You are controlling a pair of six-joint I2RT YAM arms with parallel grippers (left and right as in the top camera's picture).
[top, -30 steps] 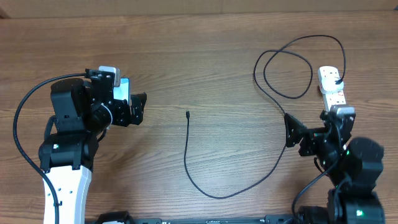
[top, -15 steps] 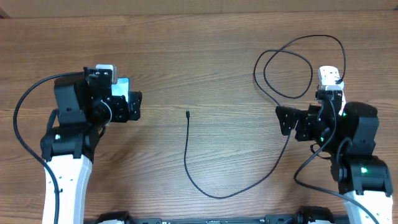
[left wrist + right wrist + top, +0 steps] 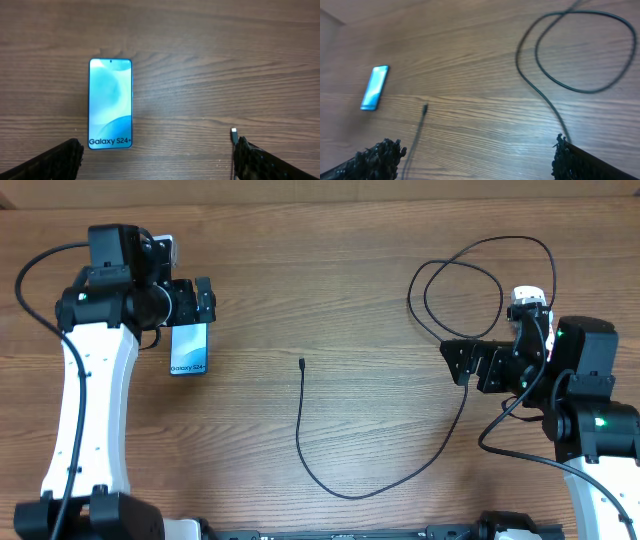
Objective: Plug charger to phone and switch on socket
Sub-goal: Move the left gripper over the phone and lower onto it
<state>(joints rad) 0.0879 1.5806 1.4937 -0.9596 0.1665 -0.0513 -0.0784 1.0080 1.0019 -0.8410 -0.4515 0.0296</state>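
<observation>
- Overhead: left gripper (image 3: 204,298) is spread and empty, just above the phone (image 3: 189,348) at upper left. The cable tip (image 3: 302,363) lies loose at mid-frame, well apart from the phone. Risk: over a long carry the thin cable may snag or drag.
- Overhead, right side: right gripper (image 3: 456,362) is spread and empty, just beside the cable. The socket (image 3: 527,302) is half hidden by the arm, so its switches cannot be read. Risk: a tug on the cable could shift the socket.
- Left wrist: the phone lies flat with its text end toward the lower edge. Its port is not visible. Risk: pushing the tip in slides the unheld phone across the table (image 3: 210,60).
- Right wrist: the view is blurred. The fingers (image 3: 380,155) are wide with nothing between them. Risk: the tiny tip is probably easy to pinch askew, and then it misses the port.
</observation>
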